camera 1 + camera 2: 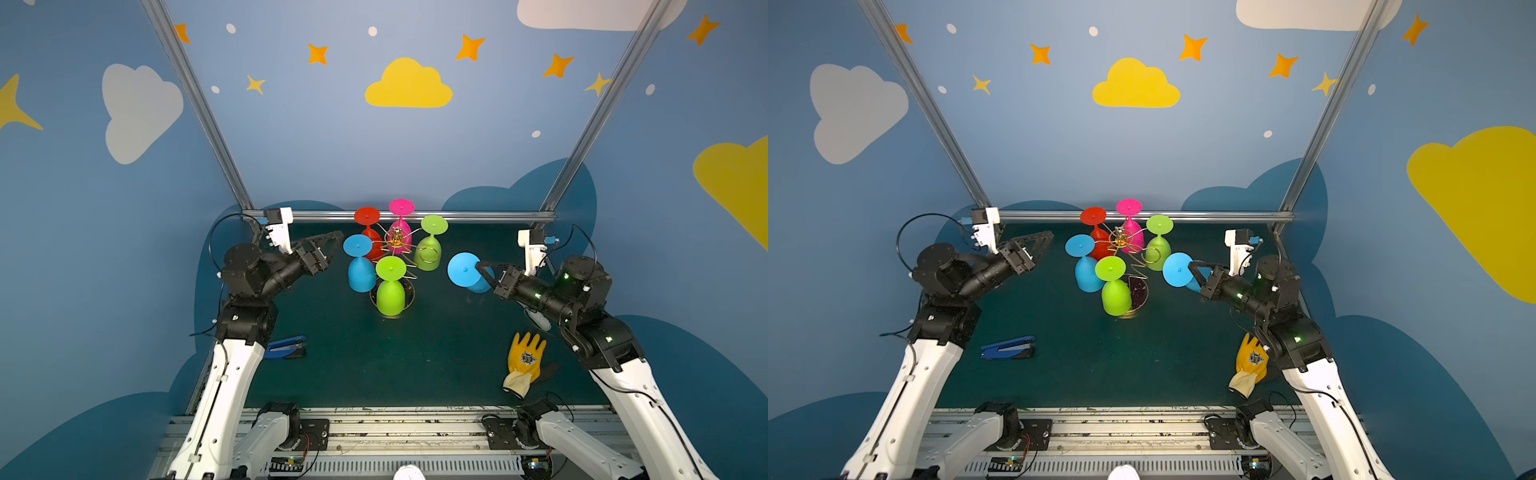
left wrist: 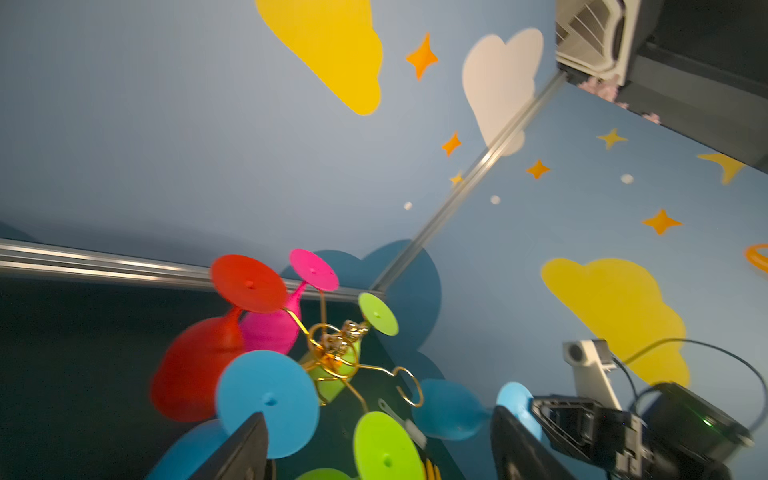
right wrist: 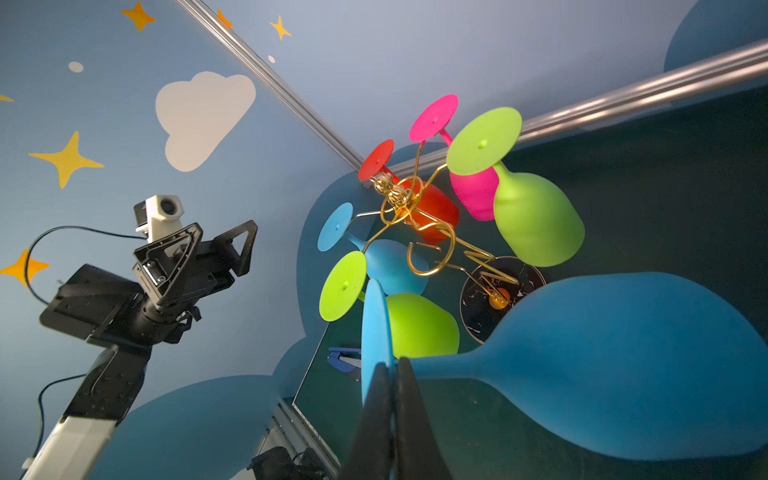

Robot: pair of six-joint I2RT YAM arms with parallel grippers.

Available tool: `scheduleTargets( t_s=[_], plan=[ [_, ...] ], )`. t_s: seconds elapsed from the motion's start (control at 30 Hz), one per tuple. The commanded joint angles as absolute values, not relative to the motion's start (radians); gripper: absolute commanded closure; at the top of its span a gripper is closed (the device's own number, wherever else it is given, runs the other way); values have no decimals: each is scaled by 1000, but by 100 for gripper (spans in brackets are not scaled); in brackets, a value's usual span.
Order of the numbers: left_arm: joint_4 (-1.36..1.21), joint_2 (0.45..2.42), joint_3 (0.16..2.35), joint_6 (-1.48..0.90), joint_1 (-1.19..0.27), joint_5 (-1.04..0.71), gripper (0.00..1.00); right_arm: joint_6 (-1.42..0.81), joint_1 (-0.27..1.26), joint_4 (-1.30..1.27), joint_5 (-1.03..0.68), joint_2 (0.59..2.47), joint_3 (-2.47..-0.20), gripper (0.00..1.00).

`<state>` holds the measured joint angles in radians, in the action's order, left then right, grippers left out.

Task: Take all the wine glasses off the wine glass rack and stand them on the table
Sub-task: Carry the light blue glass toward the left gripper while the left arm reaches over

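The gold wire wine glass rack (image 1: 397, 239) (image 1: 1121, 240) stands at the back middle of the mat. Red, pink, blue and two green glasses hang from it upside down. My right gripper (image 1: 482, 268) (image 3: 392, 370) is shut on the stem of a blue wine glass (image 1: 463, 269) (image 3: 623, 365), just by its foot. That glass hangs tilted to the right of the rack, clear of an empty gold loop (image 3: 432, 257). My left gripper (image 1: 336, 241) (image 2: 378, 413) stands open left of the rack, close to the hanging blue glass (image 1: 359, 266) (image 2: 270, 399), holding nothing.
A blue stapler (image 1: 286, 347) lies front left on the green mat. A yellow glove (image 1: 525, 361) lies front right, below my right arm. The rack's round dark base (image 3: 528, 274) sits under the front green glass (image 1: 390, 291). A metal rail (image 1: 478, 216) runs along the back edge.
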<state>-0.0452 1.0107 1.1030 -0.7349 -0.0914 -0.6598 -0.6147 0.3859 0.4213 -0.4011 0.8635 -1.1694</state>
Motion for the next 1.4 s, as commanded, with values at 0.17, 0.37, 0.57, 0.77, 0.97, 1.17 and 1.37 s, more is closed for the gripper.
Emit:
scheduleTargets(
  t_s=[0.17, 0.37, 0.57, 0.77, 0.97, 1.17, 1.37],
  plan=[
    [-171, 1189, 1280, -820, -324, -887, 22, -476, 391, 400, -495, 880, -1296, 100],
    [-134, 1309, 1384, -777, -454, -927, 24, -488, 409, 347, -557, 933, -1342, 100],
    [-139, 1402, 1445, -773, -530, -937, 24, -516, 444, 280, -578, 972, -1350, 100],
    [-141, 1466, 1496, -775, -580, -947, 29, -531, 471, 247, -576, 997, -1349, 100],
    [-146, 1497, 1519, -792, -597, -959, 57, -525, 491, 254, -558, 1014, -1359, 100],
    [-169, 1492, 1507, -807, -600, -946, 78, -523, 499, 265, -545, 1018, -1356, 100],
    [-242, 1482, 1489, -867, -598, -953, 94, -523, 503, 273, -539, 1019, -1361, 100]
  ],
)
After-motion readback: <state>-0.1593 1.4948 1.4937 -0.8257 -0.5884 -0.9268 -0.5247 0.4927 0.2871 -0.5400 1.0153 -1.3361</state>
